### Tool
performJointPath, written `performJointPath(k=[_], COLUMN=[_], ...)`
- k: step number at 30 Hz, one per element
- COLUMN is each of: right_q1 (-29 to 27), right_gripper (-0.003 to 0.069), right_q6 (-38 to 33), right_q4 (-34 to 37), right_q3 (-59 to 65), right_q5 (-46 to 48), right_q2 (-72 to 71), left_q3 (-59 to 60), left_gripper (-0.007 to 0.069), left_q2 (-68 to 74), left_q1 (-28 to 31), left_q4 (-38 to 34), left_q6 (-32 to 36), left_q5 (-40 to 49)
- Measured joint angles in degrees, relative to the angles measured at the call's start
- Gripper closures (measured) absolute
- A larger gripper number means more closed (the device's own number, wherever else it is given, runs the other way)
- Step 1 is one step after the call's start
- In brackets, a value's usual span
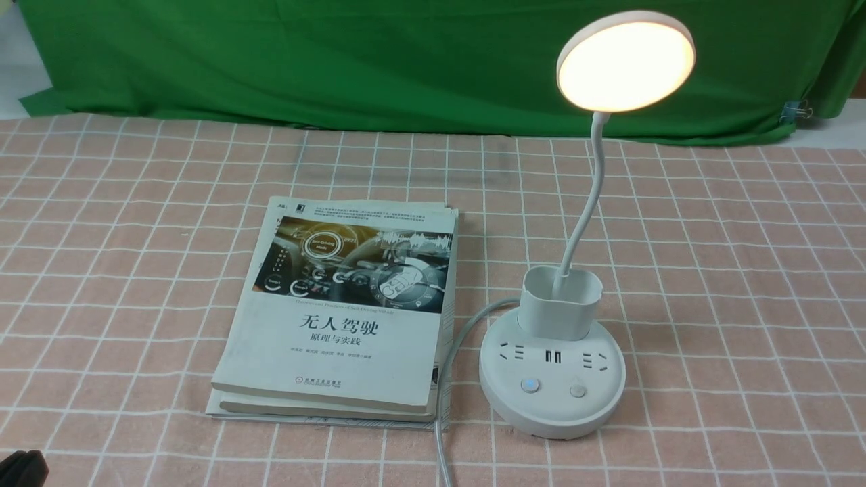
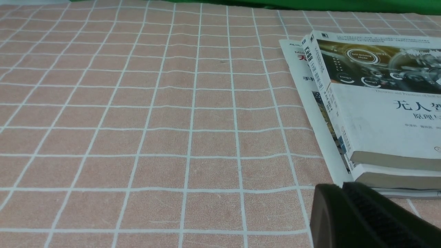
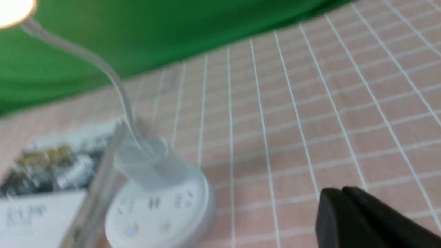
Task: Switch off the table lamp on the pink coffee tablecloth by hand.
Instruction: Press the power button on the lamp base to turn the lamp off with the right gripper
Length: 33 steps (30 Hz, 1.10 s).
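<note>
The white table lamp [image 1: 551,385] stands on the pink coffee tablecloth [image 1: 744,270], right of centre. Its round disc head [image 1: 626,61] is lit. Its base shows sockets and two buttons [image 1: 530,386], the left one glowing blue. In the front view only a black bit of my left gripper [image 1: 20,467] shows at the bottom left corner; the right arm is out of that view. My left gripper [image 2: 342,186] is shut and empty, low over the cloth beside the books. My right gripper [image 3: 342,189] is shut and empty, to the right of the blurred lamp base [image 3: 158,210], apart from it.
A stack of books [image 1: 345,311] lies left of the lamp and also shows in the left wrist view [image 2: 379,113]. The lamp's grey cable [image 1: 450,379] runs between books and base toward the front edge. A green backdrop cloth [image 1: 338,61] hangs behind.
</note>
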Motion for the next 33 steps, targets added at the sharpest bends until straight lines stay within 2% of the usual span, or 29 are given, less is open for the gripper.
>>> performJointPath(k=[2,5,10,12,21,25,33], right_q1=[0.0,0.0,1.1,4.22,24.96,27.4,27.55], right_gripper=[0.0615,0.0615,0.0615,0.0615,0.0615,0.0615,0.0615], right_q6=[-5.01,-8.24,-10.1,-10.1,-5.33,-3.9,-2.78], right_q4=[0.0,0.0,0.83,0.83,-1.62,-2.52,-2.68], right_q3=[-7.18,-12.92,-18.46,-19.92,-28.23,-30.85,-31.16], right_q5=[10.21,17.17,19.94,19.69,11.75,8.05,-1.75], right_q2=[9.75,19.08,32.08,37.05,56.65,62.22,68.23], left_q3=[0.0,0.0,0.0,0.0,0.0,0.0,0.0], left_gripper=[0.0618,0.0618,0.0618,0.0618,0.0618,0.0618,0.0618], left_q2=[0.0,0.0,0.0,0.0,0.0,0.0,0.0], left_q1=[0.0,0.0,0.0,0.0,0.0,0.0,0.0], left_q4=[0.0,0.0,0.0,0.0,0.0,0.0,0.0], left_q6=[0.0,0.0,0.0,0.0,0.0,0.0,0.0], left_q5=[0.0,0.0,0.0,0.0,0.0,0.0,0.0])
